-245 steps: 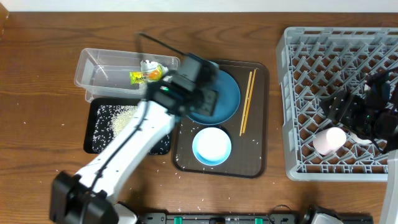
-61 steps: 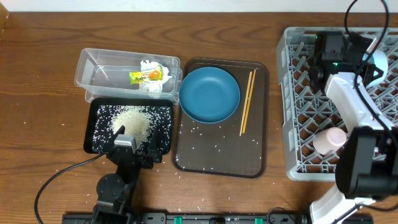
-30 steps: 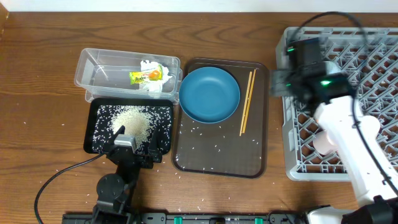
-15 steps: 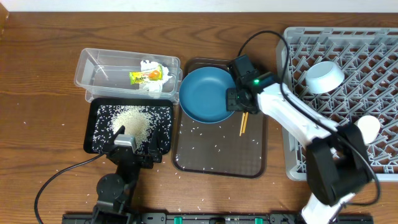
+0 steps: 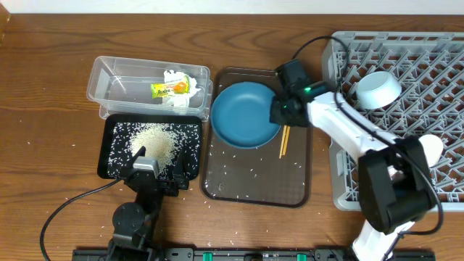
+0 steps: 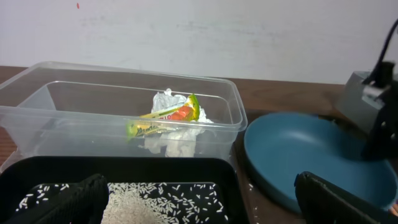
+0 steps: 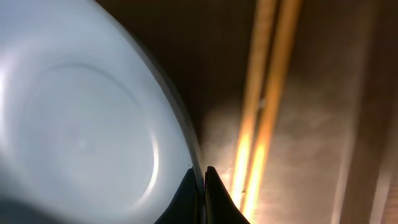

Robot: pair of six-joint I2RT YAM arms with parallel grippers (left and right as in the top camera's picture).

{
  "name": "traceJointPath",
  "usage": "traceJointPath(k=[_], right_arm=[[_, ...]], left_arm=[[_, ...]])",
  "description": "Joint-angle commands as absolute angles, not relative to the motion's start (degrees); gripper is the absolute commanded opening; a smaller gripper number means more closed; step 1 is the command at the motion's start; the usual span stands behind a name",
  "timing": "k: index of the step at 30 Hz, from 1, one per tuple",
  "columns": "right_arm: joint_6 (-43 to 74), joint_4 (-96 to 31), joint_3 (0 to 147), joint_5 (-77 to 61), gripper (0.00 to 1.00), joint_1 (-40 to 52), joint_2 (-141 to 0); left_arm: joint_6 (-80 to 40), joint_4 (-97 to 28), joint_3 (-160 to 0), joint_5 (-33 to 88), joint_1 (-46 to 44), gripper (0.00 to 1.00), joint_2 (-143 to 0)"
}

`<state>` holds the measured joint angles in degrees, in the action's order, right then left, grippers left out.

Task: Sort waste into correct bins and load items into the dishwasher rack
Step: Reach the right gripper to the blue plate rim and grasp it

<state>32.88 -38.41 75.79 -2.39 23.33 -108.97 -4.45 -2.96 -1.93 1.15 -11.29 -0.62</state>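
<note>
The right gripper [image 7: 200, 180] is pinched tight on the right rim of the one blue plate [image 5: 245, 114], its two dark fingertips meeting on either side of the thin edge. Just beside them lie the two wooden chopsticks [image 7: 267, 106], side by side on the brown serving tray [image 5: 254, 185], which also carries the plate at its far end. Whether the plate's rim is raised off the tray cannot be told.

From that grip the right arm's white links run out over the tray's right edge and across the left wall of the grey rack [image 5: 346, 177] to a base at the near right. A black cable [image 5: 308, 45] loops above the wrist.

The rack holds one white bowl [image 5: 377, 88] and two pale cups [image 5: 429, 148].

The left gripper [image 6: 205, 202] stands spread wide with nothing between its fingers [image 6: 81, 199], raised over the near end of the one black tray [image 5: 103, 148], its arm folded back to the table's near edge. The tray holds a heap of rice [image 5: 156, 141], with stray grains on the table [image 5: 43, 145]. Behind it, the one clear tub [image 5: 109, 90] contains one crumpled tissue [image 5: 174, 77] and one snack wrapper [image 5: 169, 88].
</note>
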Motion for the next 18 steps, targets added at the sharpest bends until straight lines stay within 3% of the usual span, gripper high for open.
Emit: traceJointPath(k=[1,5,10,13,15,18], right_arm=[[33.6,-38.1,76.0,-2.1,0.01,22.6,-106.4],[33.3,-38.1,76.0,-1.7,0.03,23.5,-107.7],[33.5,-37.9,76.0,1.0,0.18,25.4,-111.5],[35.1,-38.0,76.0,1.0,0.14,25.4,-112.6],[35.2,-37.9,76.0,1.0,0.01,25.1,-112.6],[35.0,-38.0,76.1,1.1,0.01,24.3,-111.0]], left_arm=[[-4.3,-3.9,-0.2,0.9,-11.0,0.98,-0.2],[-4.3,-3.9,-0.2,0.9,-11.0,0.98,-0.2],[-4.3,-3.9,-0.2,0.9,-11.0,0.98,-0.2],[-4.3,-3.9,-0.2,0.9,-11.0,0.98,-0.2],[-4.3,-3.9,-0.2,0.9,-11.0,0.98,-0.2],[-4.3,-3.9,-0.2,0.9,-11.0,0.98,-0.2]])
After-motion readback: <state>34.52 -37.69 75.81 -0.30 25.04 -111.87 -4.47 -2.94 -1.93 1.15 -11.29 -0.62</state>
